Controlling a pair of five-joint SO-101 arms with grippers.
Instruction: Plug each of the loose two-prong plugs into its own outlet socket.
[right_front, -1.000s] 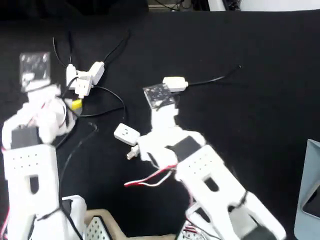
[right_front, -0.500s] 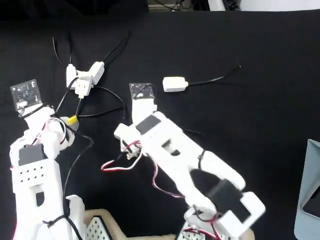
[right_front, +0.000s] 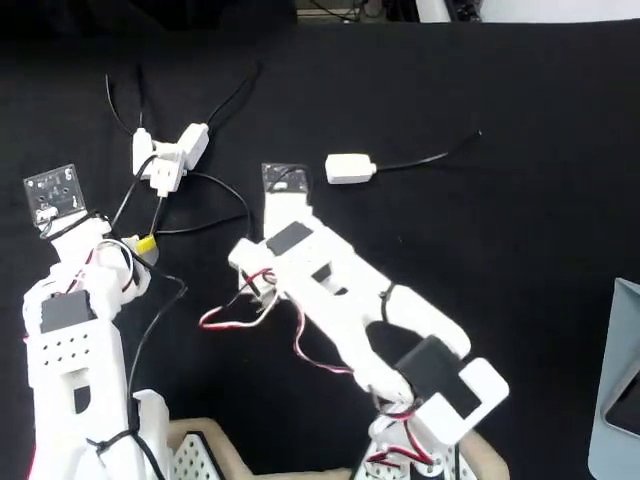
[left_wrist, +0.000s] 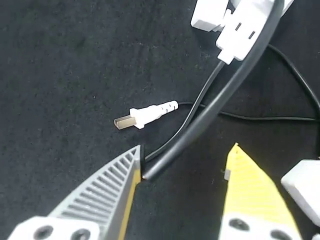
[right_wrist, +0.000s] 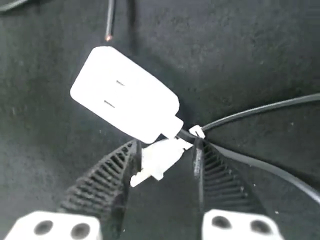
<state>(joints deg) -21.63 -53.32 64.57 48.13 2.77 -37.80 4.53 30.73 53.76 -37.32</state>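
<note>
The small white two-prong plug (right_wrist: 155, 160), judged light, rigid and slick, lies left of the bench's (right_front: 520, 250) middle beside the white block outlet socket (right_wrist: 125, 102), between the parted fingers (right_wrist: 107, 180) of your right gripper (right_wrist: 164, 146); pinch its moulded body, not the prongs, and note that the left gripper (left_wrist: 186, 147) likewise stands with fingers apart.

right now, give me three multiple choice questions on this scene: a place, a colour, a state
1. The plug near the left pincer lies: A on the black table; B in a socket; C clamped in the pincer.
2. The left pincer's fingers are: A both black; B grey and yellow; C both white.
3. The left pincer is: A shut on a cable; B shut on the plug; C open.
Answers: 1 A, prongs bare on the table; 2 B, one of each; 3 C, a wide gap between them.
</note>
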